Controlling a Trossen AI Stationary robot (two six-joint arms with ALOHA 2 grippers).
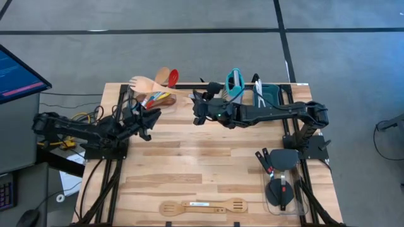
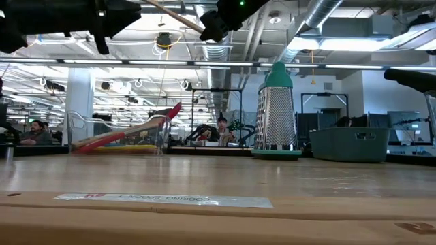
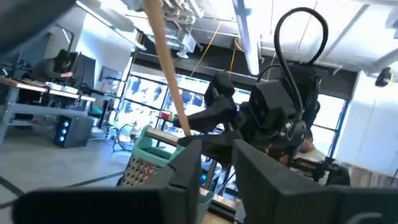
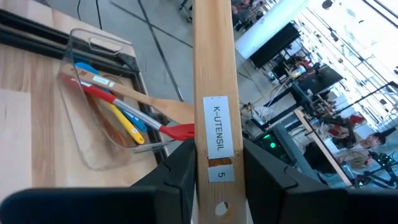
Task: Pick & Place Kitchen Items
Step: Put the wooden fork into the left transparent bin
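Note:
My right gripper (image 1: 198, 101) is shut on a wooden spork (image 1: 151, 86) and holds it up over the table's far side. The spork's head (image 1: 140, 82) hangs above a clear container (image 1: 165, 106) at the far left. Leaning in that container are a red spoon (image 4: 124, 106), a yellow one (image 4: 124, 124), a blue one (image 4: 84, 67) and a wooden one (image 1: 163, 75). My left gripper (image 1: 145, 123) stands open near the container's near side, with nothing between its fingers (image 3: 186, 168). The teal box grater (image 2: 276, 112) stands upright at the far middle. My right gripper pinches the spork's handle (image 4: 214, 93) between its two fingers (image 4: 177, 171), near the free end with the hole and the label. The fingers come about level from the table's right. The spork is lifted clear and reaches out toward the far left, with the handle (image 2: 174, 15) slanting upward.
A teal bin (image 1: 273, 94) sits at the far right beside the grater. A clear container (image 1: 284, 186) with black spatulas is at the near right. Two wooden utensils (image 1: 202, 206) lie near the front edge. Bare wood lies in the table's middle.

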